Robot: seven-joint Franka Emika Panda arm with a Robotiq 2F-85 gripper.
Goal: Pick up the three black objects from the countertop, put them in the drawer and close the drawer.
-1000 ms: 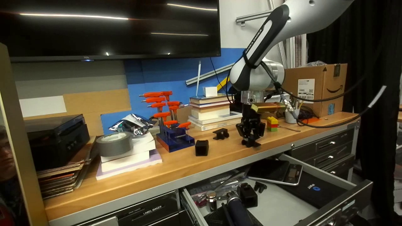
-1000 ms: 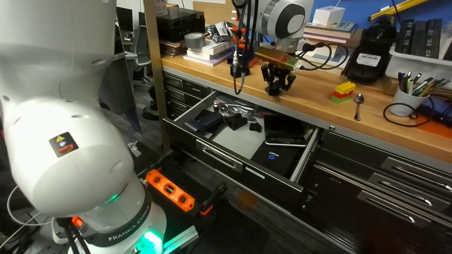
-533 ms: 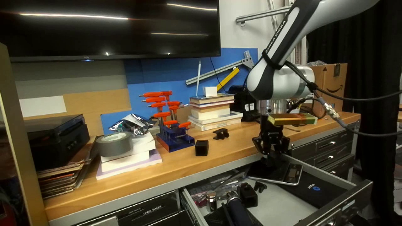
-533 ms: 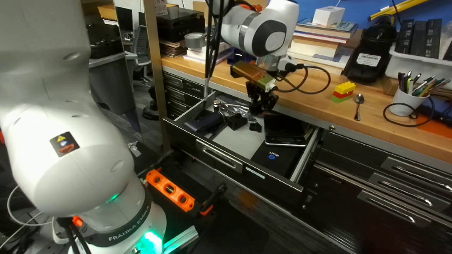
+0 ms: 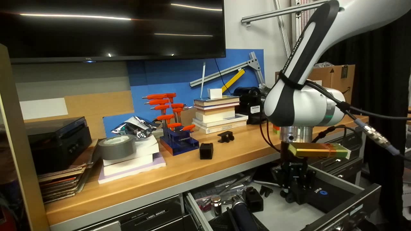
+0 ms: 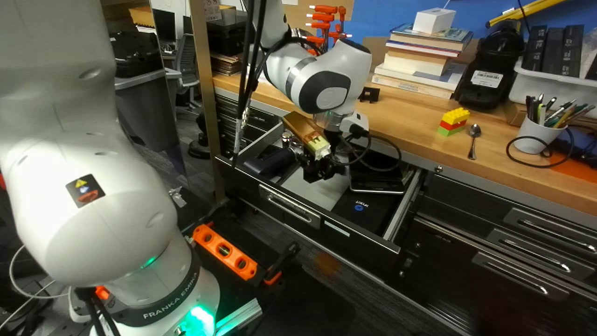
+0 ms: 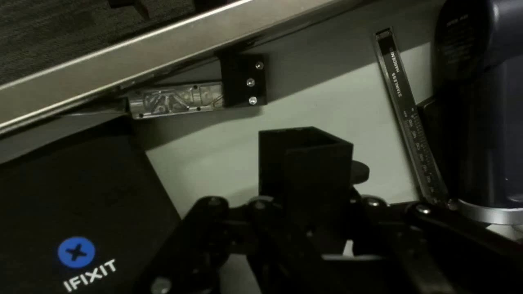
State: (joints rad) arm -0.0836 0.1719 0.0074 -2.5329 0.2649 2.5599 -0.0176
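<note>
My gripper (image 5: 297, 189) is shut on a black object (image 7: 306, 167), a boxy bracket with a rounded tab at its side. It hangs low within the open drawer (image 6: 354, 233), over the pale drawer floor (image 5: 282, 213); the wrist view does not show whether it touches. On the countertop (image 5: 183, 170) sit two more: a cube-like black object (image 5: 206, 151) near the front edge, and a black bracket-shaped object (image 5: 226, 137) farther back, visible too in an exterior view as a dark bracket (image 6: 369, 94). The arm hides the cube-like one there.
Inside the drawer lie a black block (image 5: 253, 199), a dark blue tool (image 6: 269, 161), a scale (image 6: 378, 179), an IFIXIT case (image 7: 77, 204) and a steel ruler (image 7: 410, 114). Books (image 5: 215, 115), the hex-key stand (image 5: 179, 142) and toy bricks (image 6: 453, 122) stand on the countertop.
Carrying the black object, my gripper has moved off the countertop, outward past its front edge and down into the drawer space. Both objects on the countertop and the drawer stay where they were.
</note>
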